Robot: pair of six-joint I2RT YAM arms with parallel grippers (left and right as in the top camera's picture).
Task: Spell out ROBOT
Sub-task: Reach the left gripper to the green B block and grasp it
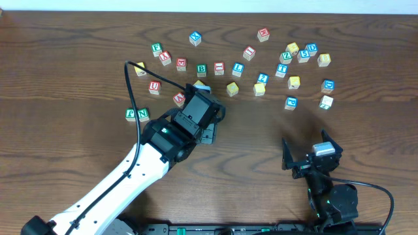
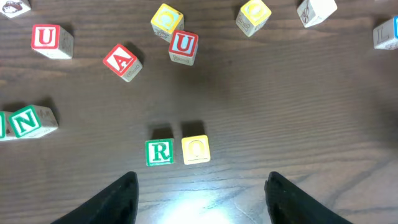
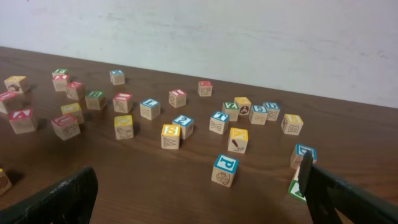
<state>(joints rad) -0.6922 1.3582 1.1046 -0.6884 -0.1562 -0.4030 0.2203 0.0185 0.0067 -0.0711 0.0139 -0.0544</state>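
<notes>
- Green R cube point(image 2: 160, 152) sat with the yellow O cube point(image 2: 196, 150) just beside it.
- Left fingers point(image 2: 121, 199) stood spread, empty, near the R cube; a sideways swing would pass well above the pair.
- Right fingers point(image 3: 339, 196) were spread, empty.

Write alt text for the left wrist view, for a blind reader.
A green R cube and a yellow-faced cube sit side by side on the dark wooden table, just beyond the open left gripper. Red-lettered cubes and a green N cube lie scattered farther off.
</notes>
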